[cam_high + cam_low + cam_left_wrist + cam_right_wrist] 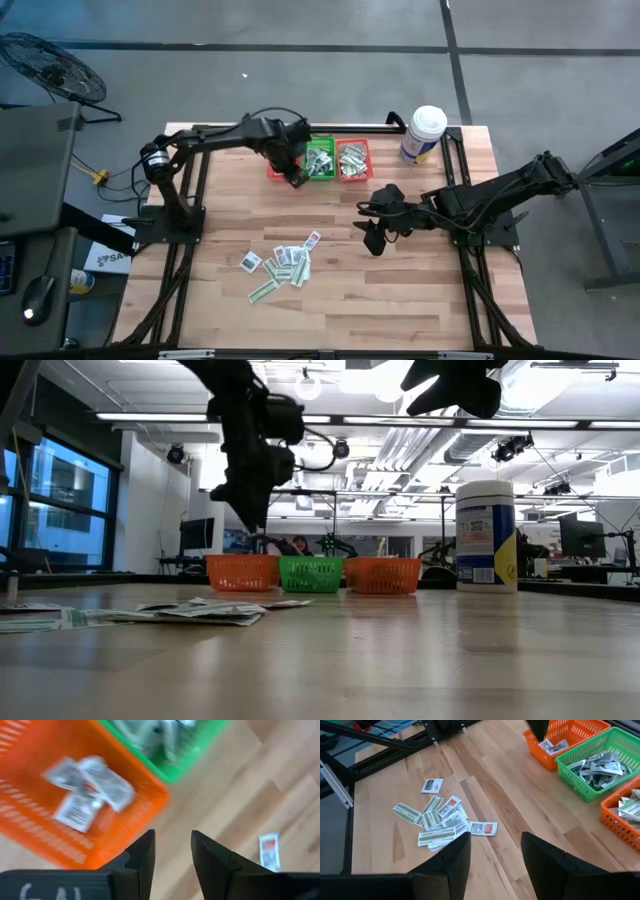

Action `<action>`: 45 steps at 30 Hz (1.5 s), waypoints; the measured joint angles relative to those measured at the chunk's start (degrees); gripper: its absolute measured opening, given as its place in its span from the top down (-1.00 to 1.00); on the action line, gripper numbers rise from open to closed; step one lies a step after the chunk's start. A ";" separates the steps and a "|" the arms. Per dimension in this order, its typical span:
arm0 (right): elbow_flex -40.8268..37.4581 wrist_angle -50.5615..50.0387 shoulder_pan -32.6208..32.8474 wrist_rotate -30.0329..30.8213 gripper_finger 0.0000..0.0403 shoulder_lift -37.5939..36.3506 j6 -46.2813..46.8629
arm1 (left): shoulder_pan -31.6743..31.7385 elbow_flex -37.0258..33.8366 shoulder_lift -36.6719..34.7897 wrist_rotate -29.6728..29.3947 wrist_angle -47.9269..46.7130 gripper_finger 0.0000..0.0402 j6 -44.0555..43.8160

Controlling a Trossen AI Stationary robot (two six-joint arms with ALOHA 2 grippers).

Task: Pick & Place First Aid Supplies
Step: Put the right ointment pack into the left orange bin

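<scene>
The first aid packets (283, 265) lie in a loose pile on the table's near-middle, also seen in the right wrist view (440, 822); one white packet with a dark mark (269, 851) lies apart. More packets fill the three mesh baskets at the far edge. My left gripper (172, 837) is open and empty, hanging above the near rim of the left orange basket (75, 815), which holds white packets. In the high view it (297, 180) sits between that basket and the green one (320, 158). My right gripper (495, 840) is open and empty, raised above bare wood right of the pile (375, 243).
The white tub with a blue label (424, 135) stands at the far right, beside the right orange basket (353, 160). Black frame rails run along the table's left, right and far edges. Bare wood lies between the pile and the baskets.
</scene>
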 joint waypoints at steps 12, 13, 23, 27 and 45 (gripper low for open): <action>0.00 -5.98 0.01 -1.27 0.17 -0.45 2.84 | -14.84 0.00 -0.05 -3.44 0.10 0.39 -9.38; -0.02 -7.52 0.02 -1.37 0.17 -0.85 3.71 | -15.97 0.00 -0.05 -3.59 0.13 0.39 -10.38; -0.01 -17.47 0.85 1.32 0.17 -9.68 4.71 | -25.84 0.00 -0.05 -6.07 3.16 0.23 -17.63; 0.00 -19.69 0.83 1.48 0.17 -11.57 4.41 | -28.57 0.00 0.81 -8.01 7.25 0.01 -20.73; 0.00 -22.56 0.83 -0.82 0.17 -12.07 3.47 | -31.08 -0.02 9.96 -10.32 9.85 -0.12 -29.51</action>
